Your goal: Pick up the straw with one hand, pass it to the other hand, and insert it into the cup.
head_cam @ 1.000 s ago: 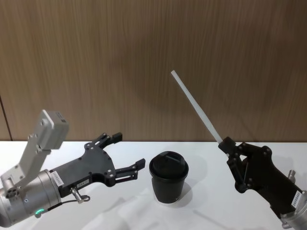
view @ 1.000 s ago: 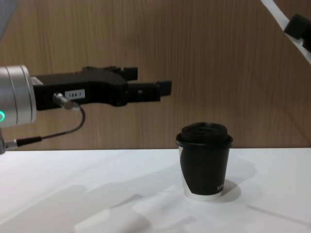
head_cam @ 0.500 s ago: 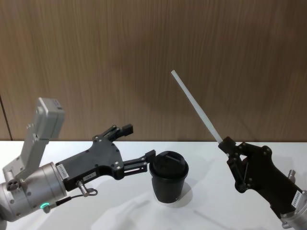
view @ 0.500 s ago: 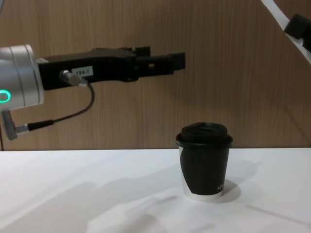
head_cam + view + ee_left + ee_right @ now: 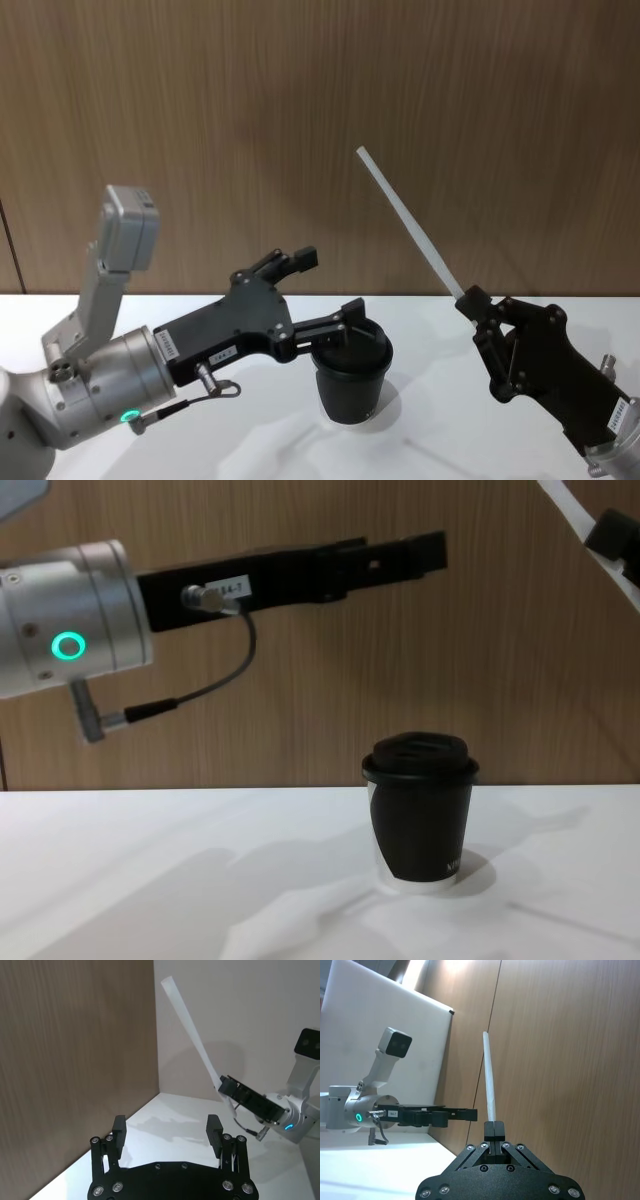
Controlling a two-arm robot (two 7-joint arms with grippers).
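Your right end effector (image 5: pixel 470 300) is clamped on the lower end of the straw (image 5: pixel 405 218), with its two fingers pinched tight together around it. The straw is in the air on your right side. It slants up from that grip and leans toward your left, with its free end high against the wood-panelled wall (image 5: pixel 250 110). Nothing else touches the straw. In the right wrist view it runs straight out from the closed fingertips.

Your left end effector (image 5: pixel 330 285) is spread open and holds nothing. It reaches in from the left with its fingers pointing toward the straw, and it is well apart from it. In the left wrist view, the straw and the right end effector sit farther off beyond the gap between its two fingers. Seen from the chest, this end effector hangs high over the cup (image 5: pixel 420 815) with clear space between it and the lid (image 5: pixel 420 752). From the head, its nearer finger overlaps the lid's rim. A green ring light (image 5: pixel 68 645) glows on its silver wrist, and a grey cable (image 5: pixel 200 692) loops beneath.

The cup stands upright on the white worktop (image 5: pixel 150 880), roughly midway between your two arms. Its domed lid is on, and a white wedge shows on its side.
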